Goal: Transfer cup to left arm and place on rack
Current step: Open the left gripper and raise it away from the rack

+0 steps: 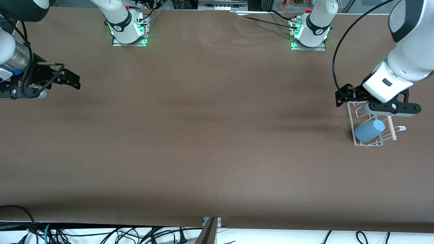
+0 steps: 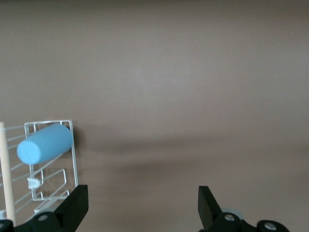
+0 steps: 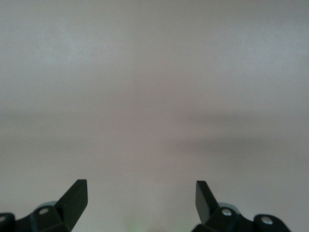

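Note:
The light-blue cup [image 1: 369,130] lies on its side on the white wire rack [image 1: 368,144] at the left arm's end of the table, beside the wooden dowel [image 1: 391,127]. My left gripper [image 1: 393,109] hangs high above and slightly to one side of the rack, open and empty. In the left wrist view the cup [image 2: 46,144] rests on the rack [image 2: 75,159] off to one side of the open left gripper [image 2: 143,203], with bare table between the fingers. My right gripper [image 1: 72,79] waits high over the right arm's end of the table, open and empty; the right wrist view shows it [image 3: 141,198] over bare table.
The brown table [image 1: 210,135] stretches between the two grippers. The arm bases [image 1: 129,30] stand along the edge farthest from the front camera. Cables lie past the table's near edge [image 1: 101,234].

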Controlling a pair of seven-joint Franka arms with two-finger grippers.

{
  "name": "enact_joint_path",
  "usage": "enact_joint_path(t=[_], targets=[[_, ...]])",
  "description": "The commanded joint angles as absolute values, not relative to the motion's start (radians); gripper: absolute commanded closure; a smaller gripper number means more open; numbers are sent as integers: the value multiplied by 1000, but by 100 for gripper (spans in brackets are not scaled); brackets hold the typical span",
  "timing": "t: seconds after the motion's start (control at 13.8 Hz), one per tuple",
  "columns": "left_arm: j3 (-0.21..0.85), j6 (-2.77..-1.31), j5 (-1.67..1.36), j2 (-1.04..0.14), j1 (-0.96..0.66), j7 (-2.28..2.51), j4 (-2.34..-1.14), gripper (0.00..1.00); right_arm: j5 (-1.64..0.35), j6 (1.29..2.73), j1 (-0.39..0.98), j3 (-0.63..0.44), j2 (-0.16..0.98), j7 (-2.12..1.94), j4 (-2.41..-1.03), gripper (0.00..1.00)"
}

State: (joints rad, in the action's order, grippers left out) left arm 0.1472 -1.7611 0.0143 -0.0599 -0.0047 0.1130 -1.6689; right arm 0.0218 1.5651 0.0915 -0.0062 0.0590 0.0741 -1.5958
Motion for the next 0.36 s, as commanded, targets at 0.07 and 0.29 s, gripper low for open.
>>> enact_joint_path(t=[0.07,0.29], targets=[[89,-1807,-14,12,-51,132,-1752,0,25,1551,91,-6,55,71,-1585,1],[91,-1807,-14,12,-49,130,-1756,0,23,1551,91,-8,61,72,-1585,1]])
